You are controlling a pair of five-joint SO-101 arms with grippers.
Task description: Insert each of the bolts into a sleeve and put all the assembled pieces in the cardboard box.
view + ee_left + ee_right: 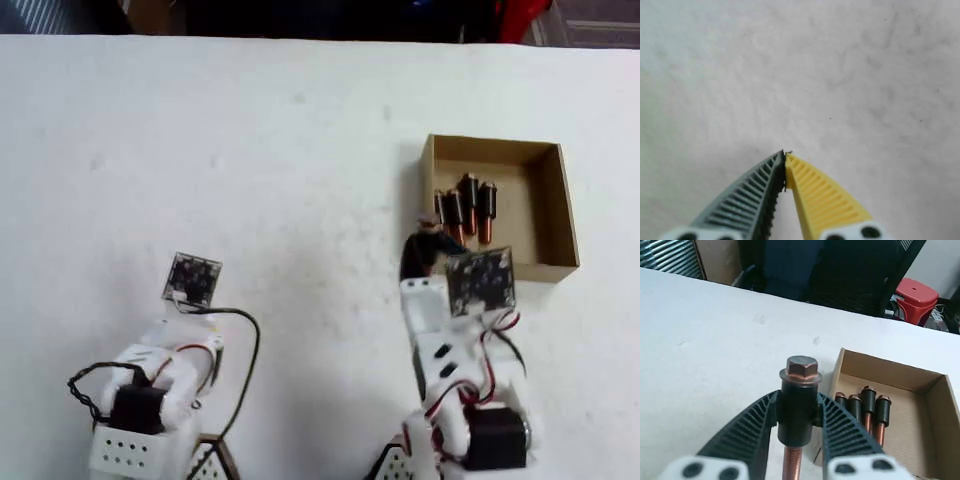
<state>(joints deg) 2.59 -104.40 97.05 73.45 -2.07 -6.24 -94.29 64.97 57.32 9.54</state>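
The white table [300,150] is occupying most of the high view. The left arm [150,395] is sitting at the lower left of that frame and the right arm [460,390] at the lower right. The cardboard box [490,143] is standing open-topped on the table right of centre, just above the right arm's wrist; in the right wrist view the box [890,367] is lying at the lower right.

The left gripper [785,159] is hanging over the table surface with its grey and yellow fingers pressed together at the tips, gripping nothing. The right gripper [797,407] is hovering just beside the box's lower left corner in the high view [425,255].

Four assembled pieces [465,208] are lying side by side on the box floor, toward its left wall, heads pointing to the top of the frame.

The right gripper's two black ribbed fingers [747,435] are clamping a black sleeve [796,415], which is standing upright. A copper-coloured bolt [801,369] is sitting inside that sleeve: its hex head is resting on the sleeve's top end and its threaded shank is protruding from the bottom end.
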